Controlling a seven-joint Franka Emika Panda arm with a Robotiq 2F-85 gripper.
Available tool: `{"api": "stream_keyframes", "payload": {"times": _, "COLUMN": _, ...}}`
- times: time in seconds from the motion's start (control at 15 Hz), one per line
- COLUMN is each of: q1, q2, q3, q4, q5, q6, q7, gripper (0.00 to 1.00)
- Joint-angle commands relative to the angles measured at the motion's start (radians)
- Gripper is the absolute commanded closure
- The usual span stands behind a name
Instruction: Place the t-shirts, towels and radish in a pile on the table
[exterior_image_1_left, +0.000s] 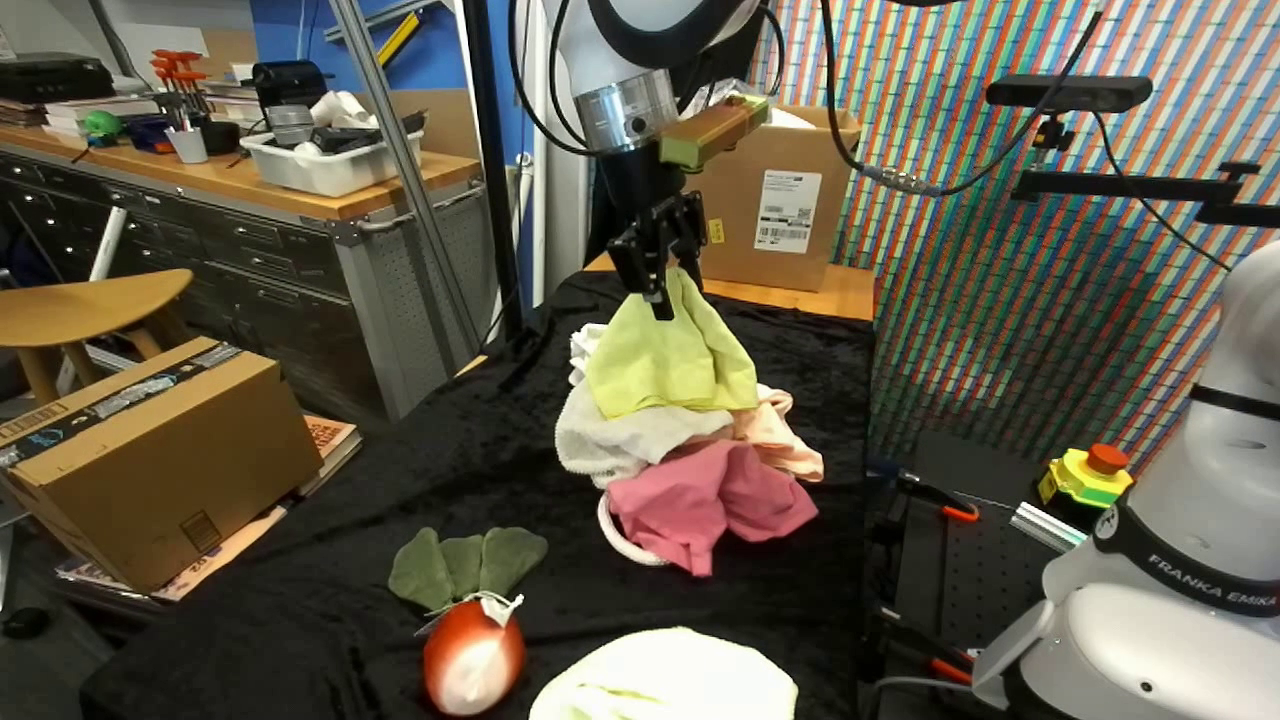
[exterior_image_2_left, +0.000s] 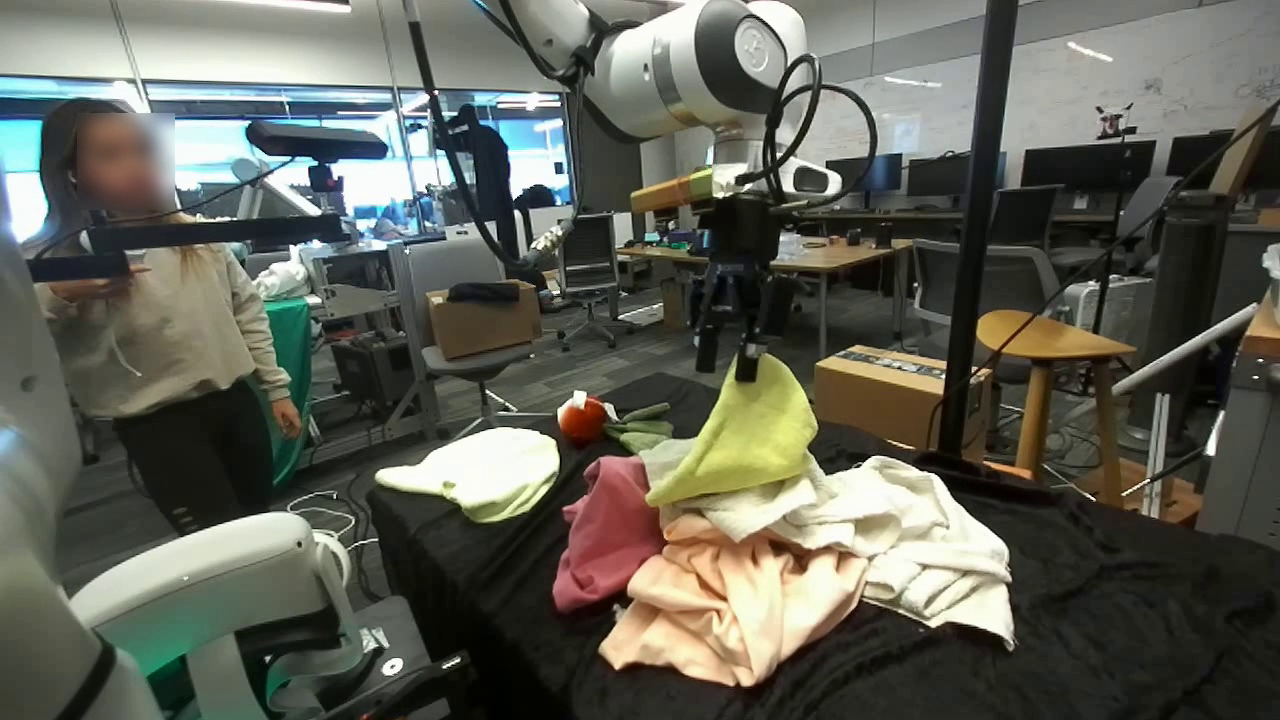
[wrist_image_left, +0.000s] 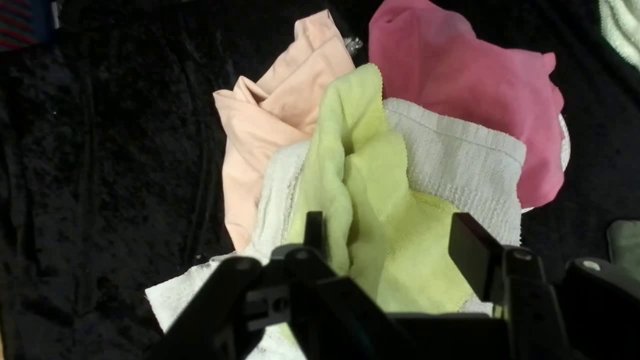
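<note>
My gripper (wrist_image_left: 393, 245) is open above the pile, its fingers well apart on either side of a yellow-green cloth (exterior_image_1_left: 672, 360) that still peaks up between them. Below that cloth lie a white towel (exterior_image_2_left: 925, 540), a peach cloth (exterior_image_2_left: 735, 610) and a dark pink cloth (wrist_image_left: 465, 85), heaped together on the black-draped table (exterior_image_1_left: 440, 460). A pale yellow cloth (exterior_image_2_left: 490, 470) lies apart from the heap. The red-orange radish (exterior_image_1_left: 474, 655) with green leaves rests on the table, away from the pile, in both exterior views. Which cloths are t-shirts I cannot tell.
A cardboard box (exterior_image_1_left: 775, 215) stands behind the table's far end, and another box (exterior_image_1_left: 170, 470) sits beside the table. A black post (exterior_image_2_left: 975, 230) rises near the table edge. One person (exterior_image_2_left: 170, 330) stands nearby. A red-topped stop button (exterior_image_1_left: 1085, 480) is close to the robot base.
</note>
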Motion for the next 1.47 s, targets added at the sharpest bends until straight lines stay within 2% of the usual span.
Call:
{"api": "stream_keyframes", "payload": {"times": 0.0, "q1": -0.001, "q2": -0.052, "q3": 0.001, "q4": -0.035, "q5": 0.012, "q6": -0.006, "q7": 0.045, "gripper": 0.01}}
{"api": "stream_keyframes", "payload": {"times": 0.47, "q1": 0.006, "q2": -0.193, "q3": 0.015, "q4": -0.148, "q5": -0.016, "q6": 0.011, "q7": 0.139, "gripper": 0.00}}
{"api": "stream_keyframes", "payload": {"times": 0.8, "q1": -0.002, "q2": -0.300, "q3": 0.034, "q4": -0.302, "q5": -0.050, "q6": 0.035, "q7": 0.091, "gripper": 0.00}}
{"api": "stream_keyframes", "payload": {"times": 1.13, "q1": 0.006, "q2": -0.334, "q3": 0.063, "q4": -0.499, "q5": -0.083, "q6": 0.185, "q7": 0.090, "gripper": 0.00}}
{"api": "stream_keyframes", "payload": {"times": 1.4, "q1": 0.039, "q2": -0.317, "q3": 0.115, "q4": -0.615, "q5": -0.069, "q6": 0.328, "q7": 0.091, "gripper": 0.00}}
